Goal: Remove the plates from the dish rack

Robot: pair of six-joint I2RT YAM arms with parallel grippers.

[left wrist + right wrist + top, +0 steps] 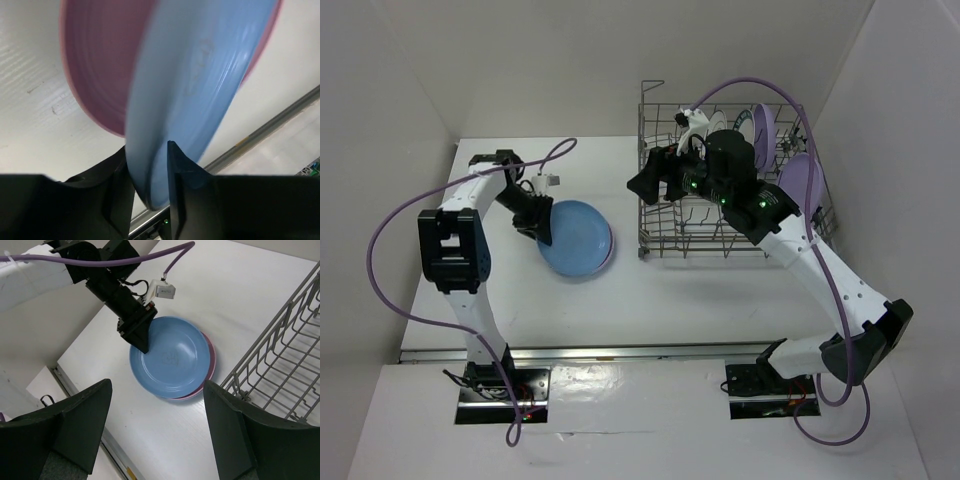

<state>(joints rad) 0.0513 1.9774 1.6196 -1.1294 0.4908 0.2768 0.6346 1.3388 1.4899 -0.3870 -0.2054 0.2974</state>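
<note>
1. Plates unloaded so far: a blue plate (575, 238) lies on top of a pink plate (210, 360) on the white counter (670, 300), left of the dish rack (660, 240) and apart from it. The pink one shows only as a crescent along the blue one's rack-side edge.
2. Left hand (150, 165): opening around the blue plate, letting go of its rim at the edge farthest from the rack. One finger lies on the upper face and the other underneath. In the left wrist view the plate extends straight out from between the fingers, with the pink plate behind it.
3. Right hand (645, 185): open and holding nothing, its fingers spread wide. It hangs above the left edge of the rack. In its own wrist view the stacked plates appear between its two fingers, well below them, with the rack wires at the right.
4. Plates in the rack: two lilac plates (765, 125) stand on edge among the tines at the rack's far right, behind the right arm.
</note>
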